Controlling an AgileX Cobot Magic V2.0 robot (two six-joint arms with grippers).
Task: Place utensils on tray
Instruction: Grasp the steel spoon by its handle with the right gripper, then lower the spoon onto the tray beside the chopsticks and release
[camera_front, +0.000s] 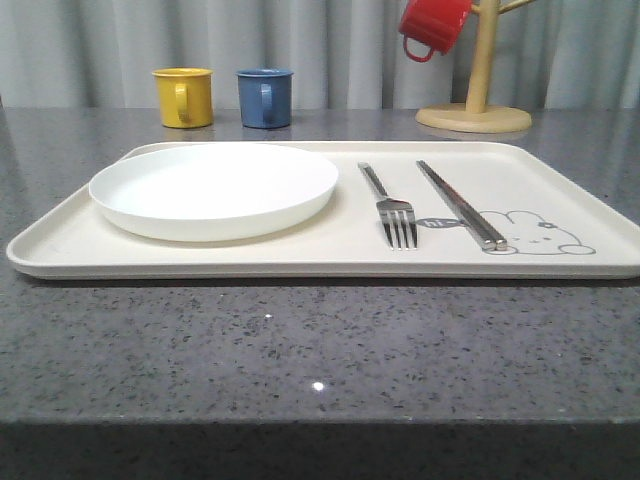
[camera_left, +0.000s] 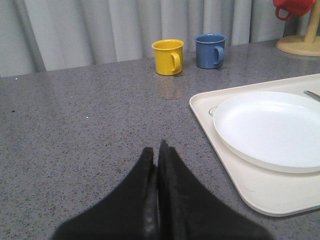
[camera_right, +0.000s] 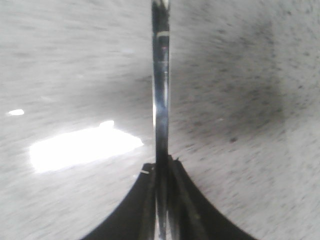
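The plate (camera_front: 214, 188), fork (camera_front: 391, 208) and chopsticks (camera_front: 460, 204) lie on the tray (camera_front: 300, 256), while the left gripper (camera_left: 156, 167) hangs closed and empty over the worktop (camera_left: 90, 125) and the right gripper (camera_right: 161, 175) pinches a slim metal utensil (camera_right: 160, 90).

Left gripper (camera_left: 157, 155), left wrist view: two black fingers (camera_left: 145, 200) pressed together with no gap, empty, poised low above the worktop (camera_left: 90, 125). Right gripper (camera_right: 161, 172), right wrist view: black fingers (camera_right: 182, 200) clamped on a thin, shiny metal utensil (camera_right: 160, 90) that extends straight out beyond the fingertips; background blurred.
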